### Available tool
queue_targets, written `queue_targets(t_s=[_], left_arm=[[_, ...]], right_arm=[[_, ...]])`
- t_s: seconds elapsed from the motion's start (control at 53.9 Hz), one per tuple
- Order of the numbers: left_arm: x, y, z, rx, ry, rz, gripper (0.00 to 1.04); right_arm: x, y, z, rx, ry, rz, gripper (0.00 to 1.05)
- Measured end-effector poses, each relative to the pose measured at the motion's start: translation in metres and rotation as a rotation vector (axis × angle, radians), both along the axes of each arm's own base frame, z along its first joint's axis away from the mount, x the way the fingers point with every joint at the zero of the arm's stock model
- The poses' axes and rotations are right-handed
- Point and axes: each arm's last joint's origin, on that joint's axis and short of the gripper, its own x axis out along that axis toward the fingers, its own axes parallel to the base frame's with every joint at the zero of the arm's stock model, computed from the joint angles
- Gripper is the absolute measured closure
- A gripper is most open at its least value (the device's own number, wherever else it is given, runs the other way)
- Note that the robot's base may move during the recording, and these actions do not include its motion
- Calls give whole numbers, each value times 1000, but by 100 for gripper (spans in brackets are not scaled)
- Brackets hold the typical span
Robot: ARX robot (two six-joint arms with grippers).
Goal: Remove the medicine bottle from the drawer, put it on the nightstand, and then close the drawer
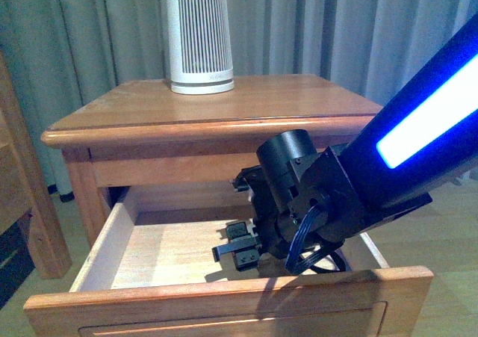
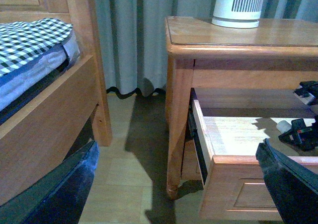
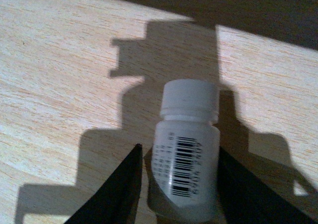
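The nightstand (image 1: 224,109) has its upper drawer (image 1: 149,247) pulled out, showing a pale wood floor. My right gripper (image 1: 235,251) is down inside the drawer, open. In the right wrist view the small white medicine bottle (image 3: 188,154), with a white cap and a barcode label, sits on the drawer floor between the gripper's (image 3: 179,152) open dark fingers (image 3: 119,189). The arm hides the bottle in the front view. In the left wrist view it is a small white spot (image 2: 284,126) beside the right gripper. My left gripper (image 2: 177,145) is open and empty, low beside the nightstand (image 2: 223,35).
A large white ribbed device (image 1: 199,39) stands at the back of the nightstand top. A wooden bed (image 2: 44,110) with checked bedding stands to the left, with a strip of floor (image 2: 129,159) between. Grey curtains hang behind. The drawer front (image 1: 224,307) is close to me.
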Motion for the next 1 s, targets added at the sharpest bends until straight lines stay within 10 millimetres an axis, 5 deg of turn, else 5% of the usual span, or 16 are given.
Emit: queue_targets(t_s=[0.241,0.371,0.743,1.003], left_arm=[[0,0,0,0,0,0,7],[0,0,0,0,0,0,7],[0,0,0,0,0,0,7],[0,0,0,0,0,0,7]], right_arm=[[-16,-13,5,44,12,25,75],[-30,-15,25,102,1,51,75],[-76,2,172,305,-210,228,75],[-50,-16,245,267,-462,109,75]])
